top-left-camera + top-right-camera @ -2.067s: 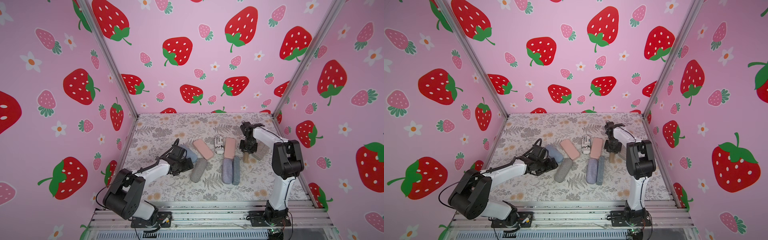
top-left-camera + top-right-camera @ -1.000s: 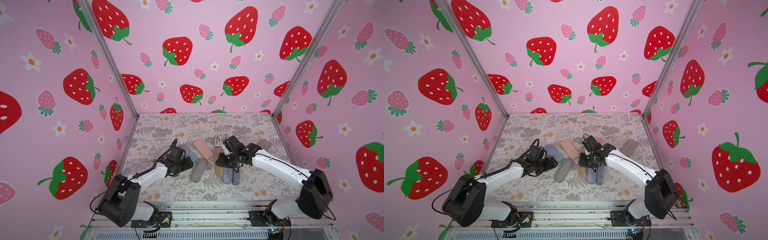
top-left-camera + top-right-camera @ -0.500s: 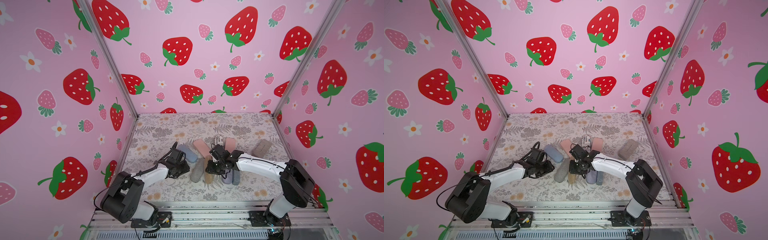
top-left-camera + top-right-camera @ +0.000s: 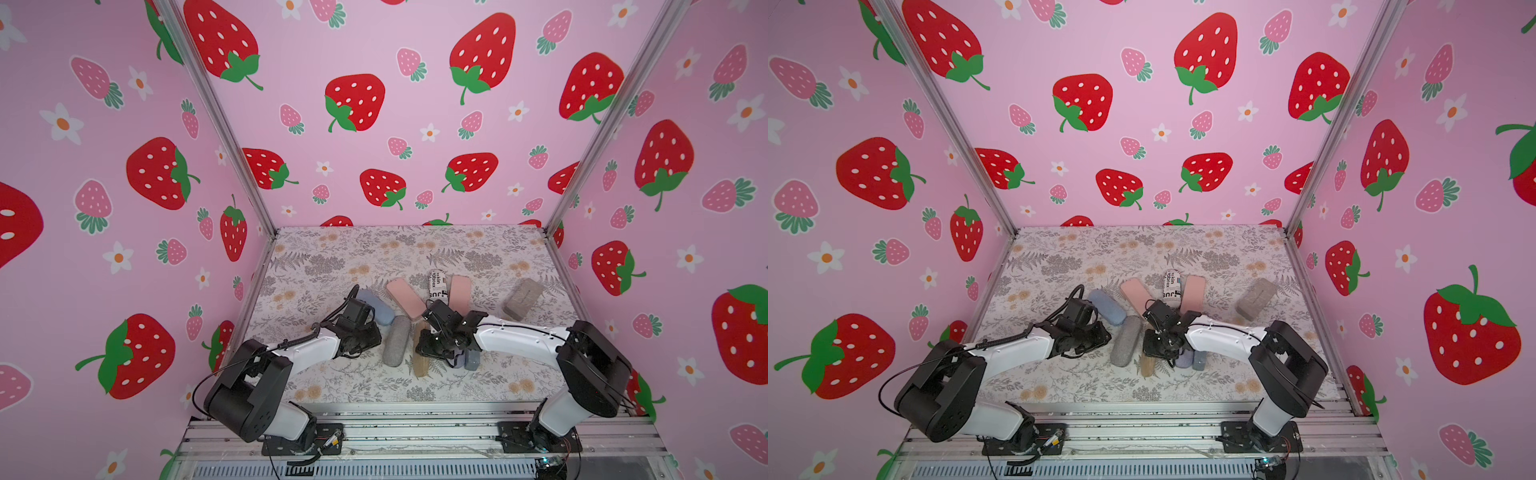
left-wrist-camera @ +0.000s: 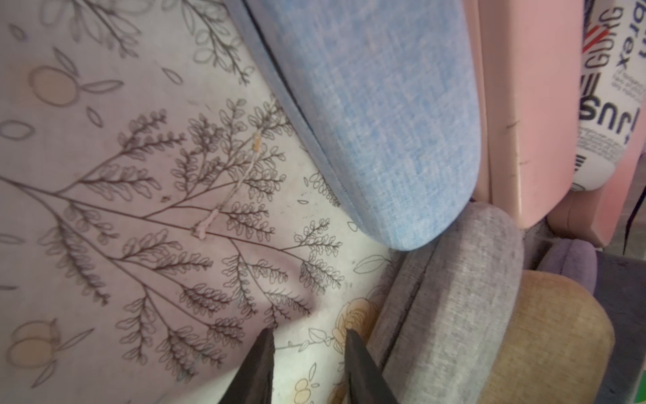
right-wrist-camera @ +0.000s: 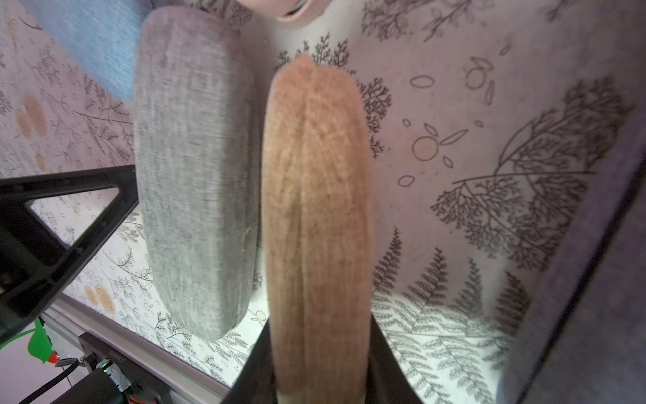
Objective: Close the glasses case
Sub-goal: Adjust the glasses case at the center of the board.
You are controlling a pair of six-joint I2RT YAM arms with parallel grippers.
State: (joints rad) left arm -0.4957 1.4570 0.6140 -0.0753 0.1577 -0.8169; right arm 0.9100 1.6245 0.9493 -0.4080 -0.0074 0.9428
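Jaws of the right gripper clamp the tan glasses case, shifted closer to the grey case on the table, among nine cases; the left gripper jaws, earlier wide, are narrow and empty.

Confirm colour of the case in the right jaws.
Tan case; best in the right wrist view.

Layout | bench: cases clustered mid-bench | far row, left to right: end case, slanted case, centre case, fourth case | near row: left case just before end case; held case right of it, in right hand; two further cases right again, partly under that hand | lone case apart, near right edge | left hand just left of left case.
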